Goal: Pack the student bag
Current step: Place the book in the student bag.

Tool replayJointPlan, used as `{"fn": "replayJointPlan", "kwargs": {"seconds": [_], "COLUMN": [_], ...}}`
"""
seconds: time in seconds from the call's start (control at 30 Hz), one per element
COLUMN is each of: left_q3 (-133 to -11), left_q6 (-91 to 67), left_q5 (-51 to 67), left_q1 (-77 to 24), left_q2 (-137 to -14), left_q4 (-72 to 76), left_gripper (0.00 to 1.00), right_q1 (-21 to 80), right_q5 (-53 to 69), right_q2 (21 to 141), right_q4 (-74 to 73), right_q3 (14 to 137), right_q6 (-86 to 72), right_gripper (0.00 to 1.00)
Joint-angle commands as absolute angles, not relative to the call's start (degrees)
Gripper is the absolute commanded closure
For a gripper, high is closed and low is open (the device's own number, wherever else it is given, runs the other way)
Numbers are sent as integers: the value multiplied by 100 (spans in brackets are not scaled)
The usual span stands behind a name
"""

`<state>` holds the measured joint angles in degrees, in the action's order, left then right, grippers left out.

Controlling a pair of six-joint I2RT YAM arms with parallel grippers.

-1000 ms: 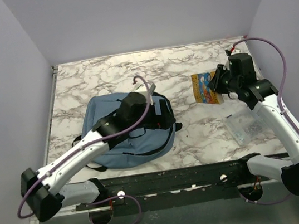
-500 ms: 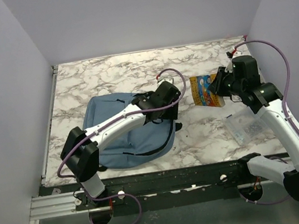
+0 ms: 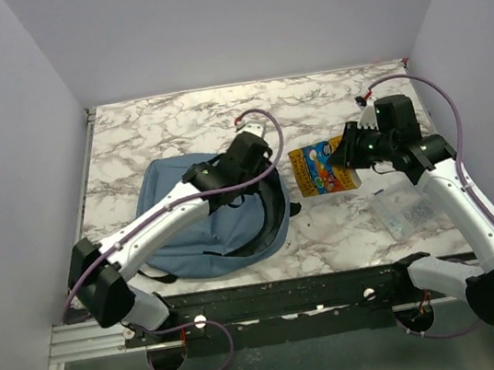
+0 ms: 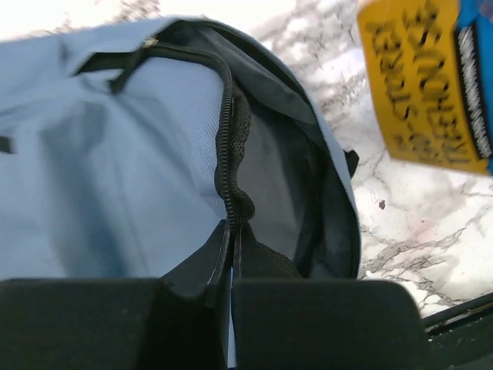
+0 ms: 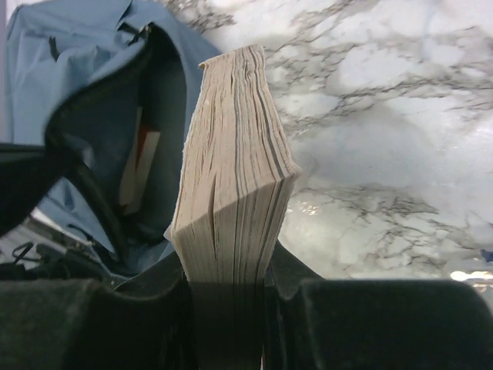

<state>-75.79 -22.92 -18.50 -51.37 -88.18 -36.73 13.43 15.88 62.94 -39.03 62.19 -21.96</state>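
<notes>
Two loose items share my marble table (image 3: 172,122) with the luggage. Item one: a thick book (image 3: 322,169), yellow and blue cover, just at 3 o'clock of the bag's mouth, with the right gripper (image 3: 347,156) clamped across its thickness. Item two: a clear packet (image 3: 402,211) of small dark bits, at 5 o'clock of the book and apart from it. The student bag (image 3: 214,244) is soft and dusty-blue with a black zip and straps. It lies flat at 8 o'clock of the table's middle, mouth gaping toward 3 o'clock. My left arm (image 3: 169,220) lies across it, hiding its middle from above. The left gripper (image 4: 231,287) is pinched tight on the black zipper edge, and only the left wrist view shows that pinch. The right wrist view shows the book's yellowed page edges and, alone of the views, a pale, orange-edged thing (image 5: 139,173) inside the bag.
</notes>
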Motion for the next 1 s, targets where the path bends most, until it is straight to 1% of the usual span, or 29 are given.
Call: {"fn": "replayJointPlan", "kwargs": {"seconds": [0.0, 0.07, 0.17, 0.23, 0.37, 0.47, 0.5, 0.6, 0.77, 0.87, 0.97], "left_q3": [-7461, -7445, -7401, -7427, -7482, -7528, -7536, -7540, -7563, -7583, -7627], "left_q6": [-1907, -1852, -1732, -1617, -1525, -1494, -1494, -1469, -1401, -1421, -1509], "left_q5": [-1597, -1051, -51, 475, 1039, 1248, 1293, 1373, 1475, 1507, 1561], "left_q1": [-4659, -4341, -3915, -3731, -3564, -3541, -3542, -3529, -3526, -3524, -3516], "left_q2": [-7802, -7554, -7297, -7235, -7099, -6991, -6947, -6797, -6553, -6483, -6466], "left_q4": [-3887, -3886, -3825, -3814, -3795, -3750, -3744, -3700, -3678, -3687, -3682], "left_gripper": [100, 100, 100, 100, 100, 100, 100, 100, 100, 100, 100], "right_q1": [1368, 1370, 1396, 1485, 1573, 1664, 1728, 1849, 2001, 2334, 2817], "right_q5": [2787, 3362, 4583, 4849, 5004, 5514, 5452, 5158, 5051, 4861, 4402], "right_q2": [6324, 6407, 6661, 6729, 6705, 6743, 6771, 6974, 7378, 7681, 8125], "right_q4": [-3715, -3683, -3420, -3195, -2566, -1101, -809, -457, 1131, 1887, 2392], "right_q3": [6643, 6704, 6462, 6207, 5682, 4967, 4815, 4604, 4254, 4271, 4423], "right_q6": [-2394, -2675, -3247, -3591, -4281, -5492, -5789, -6016, -6963, -7502, -7776], "right_gripper": [99, 99, 99, 99, 99, 100, 100, 100, 100, 99, 99]}}
